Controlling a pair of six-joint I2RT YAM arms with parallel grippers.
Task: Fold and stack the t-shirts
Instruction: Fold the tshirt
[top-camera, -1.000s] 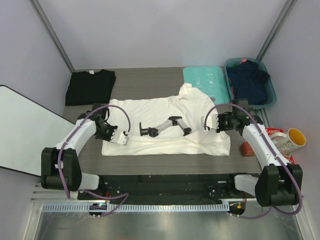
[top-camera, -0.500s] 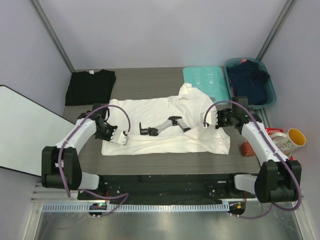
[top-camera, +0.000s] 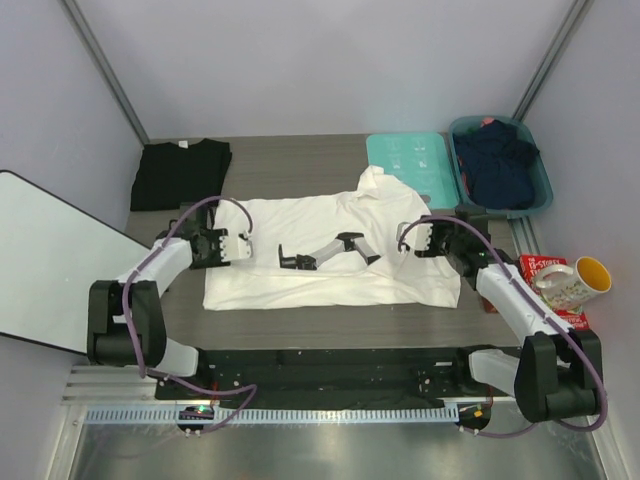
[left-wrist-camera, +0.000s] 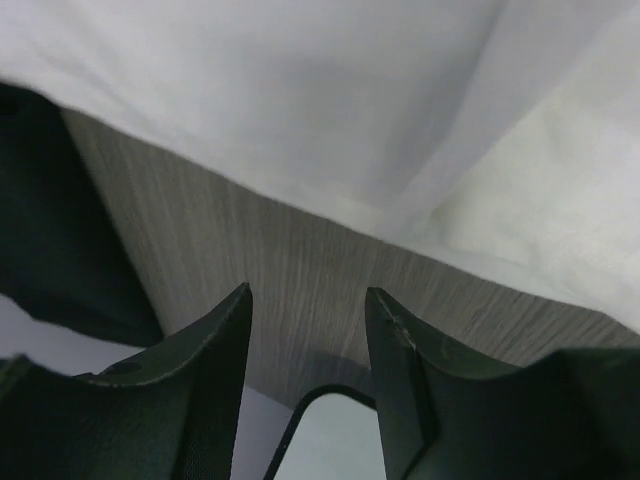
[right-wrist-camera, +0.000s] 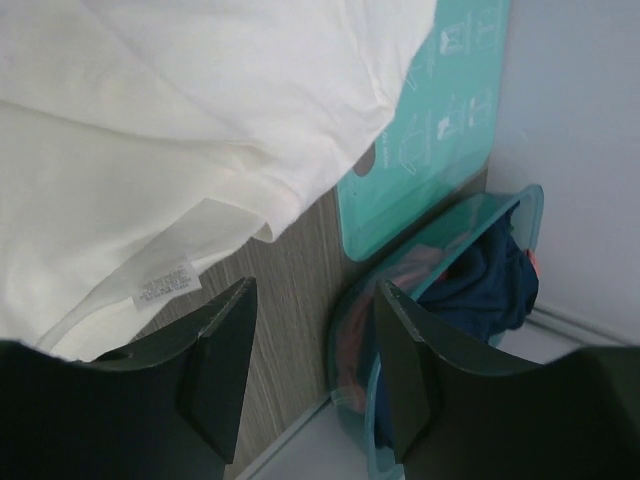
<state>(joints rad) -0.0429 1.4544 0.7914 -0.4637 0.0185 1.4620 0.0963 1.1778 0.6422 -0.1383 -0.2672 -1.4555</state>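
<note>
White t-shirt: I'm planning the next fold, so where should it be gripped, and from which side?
Probably the near long edge of the white t-shirt, one corner per arm, coming low from the arms' side. It lies flat and spread sideways, and that edge runs straight on bare table, so a finger can slip under it.

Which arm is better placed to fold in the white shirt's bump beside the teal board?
Right, probably. The right gripper hangs open over that end of the white shirt, close to the teal board. The left gripper is at the opposite end, near the black shirt.
</note>
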